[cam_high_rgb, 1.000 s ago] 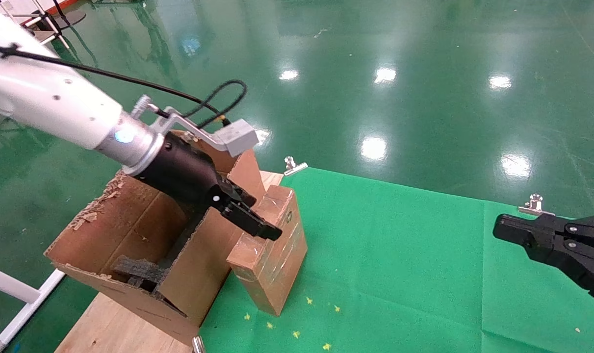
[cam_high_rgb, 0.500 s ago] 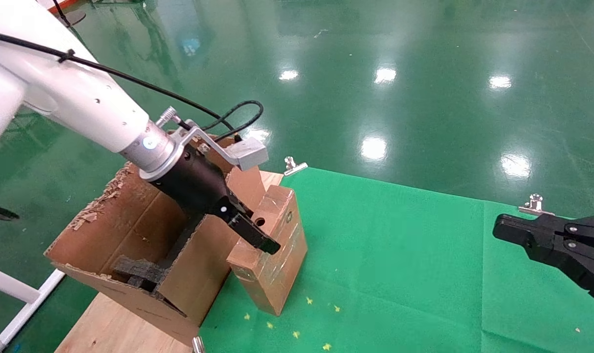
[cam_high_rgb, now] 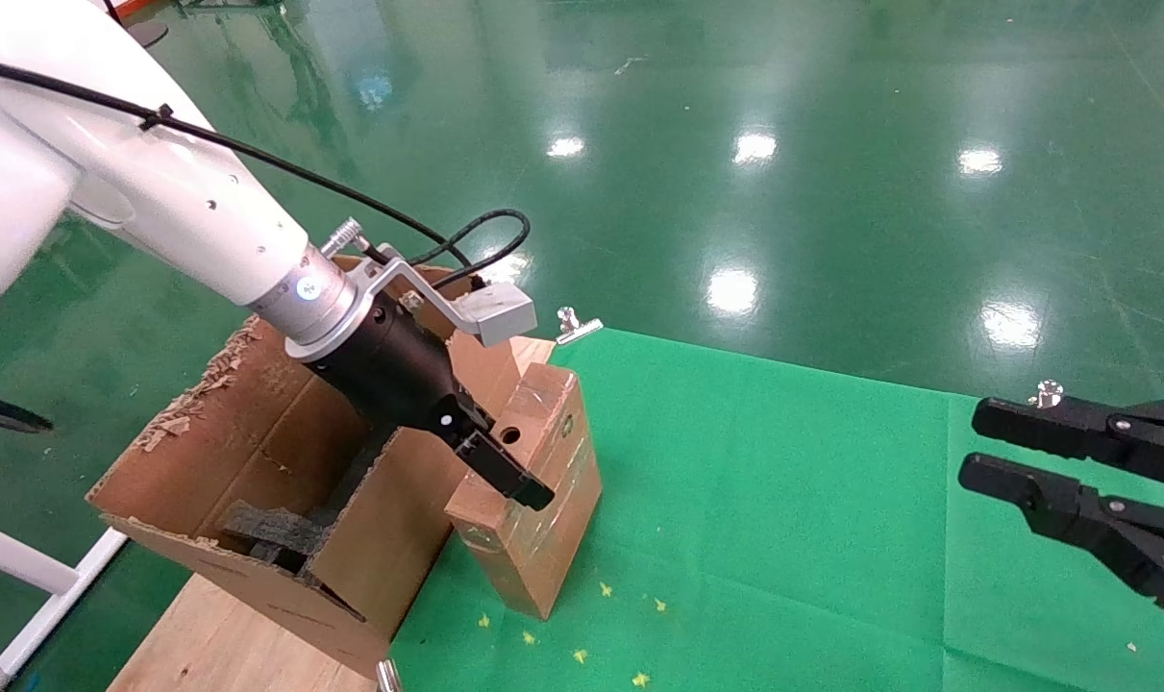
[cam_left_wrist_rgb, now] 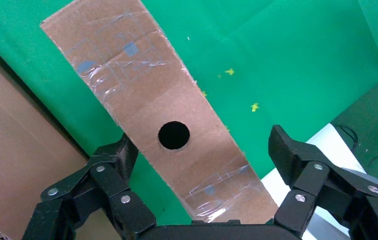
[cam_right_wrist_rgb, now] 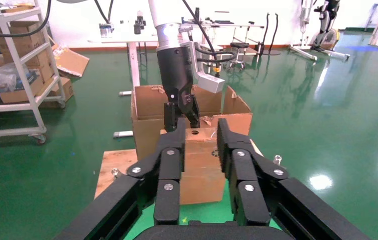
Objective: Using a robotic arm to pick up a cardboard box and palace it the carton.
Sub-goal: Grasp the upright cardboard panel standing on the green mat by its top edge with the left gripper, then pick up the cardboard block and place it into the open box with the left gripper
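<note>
Straddling the cardboard box (cam_left_wrist_rgb: 172, 135), the left gripper (cam_left_wrist_rgb: 204, 150) has its fingers (cam_left_wrist_rgb: 111, 172) spread apart, one on each side of the narrow taped end and neither yet pressing the cardboard. The box stands on end on the green cloth (cam_high_rgb: 783, 500), a small gap away from the side wall of the carton (cam_high_rgb: 255, 481), with one round hole facing up between the fingers. To grip well, my advice is to lower until the pads sit below the top edge, centre the hole between them, then close squarely on the long faces so the glossy tape does not let it slip. Beyond the fingers lie yellow specks on the cloth. Farther off, the right gripper (cam_high_rgb: 1052, 461) hangs idle, fingers parted. A small recycling mark shows on the box's side; no readable words appear.
</note>
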